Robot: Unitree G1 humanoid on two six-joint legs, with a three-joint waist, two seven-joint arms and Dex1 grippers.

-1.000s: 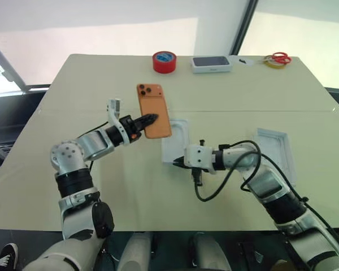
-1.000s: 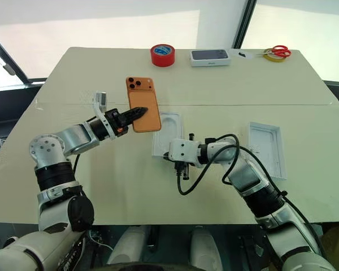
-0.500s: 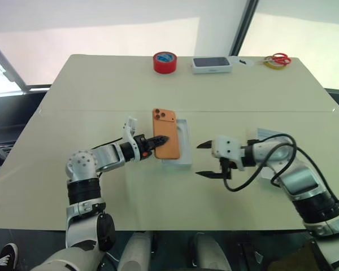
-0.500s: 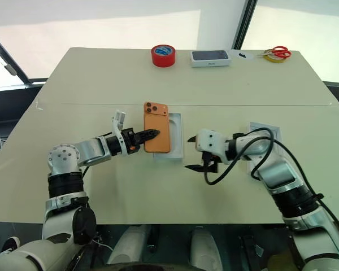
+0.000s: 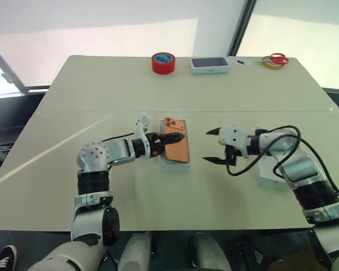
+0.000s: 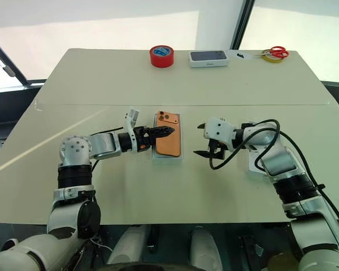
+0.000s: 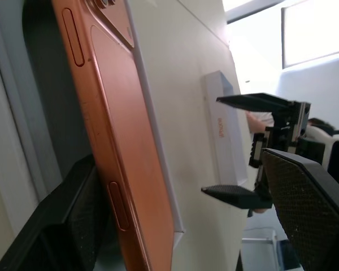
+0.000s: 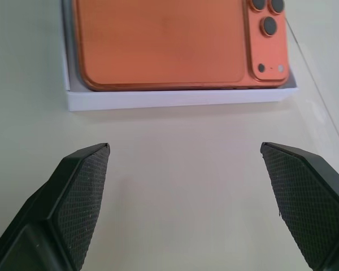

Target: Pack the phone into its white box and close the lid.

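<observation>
1. Table [image 5: 73, 96]: big beige top, a seam running left-right across the mid.
2. My R arm comes in from the near right; R gripper [image 5: 213, 146] hangs just right of the box, pointing left at it, fingers wide apart, nothing between them.
3. My L arm comes in from the near left; L gripper [image 6: 165, 131] is over the phone's left edge. Fingers parted, one above and one below that edge; can't tell if they touch it.
4. Lid [image 6: 259, 165]: white, on the table right of the R gripper, mostly behind my R forearm and cable.
5. Box [image 8: 181, 99]: white, near the table's mid, between my two grippers.
6. Phone [image 5: 175, 145]: orange, back up, lying in the box, lens cluster at its far left corner. In the L wrist view its left edge sits a bit raised off the box floor.
7. Far edge, left to right: red tape roll [image 5: 163, 62], dark-topped white box [image 5: 209, 64], scissors w/ red handles [image 5: 278, 58].
</observation>
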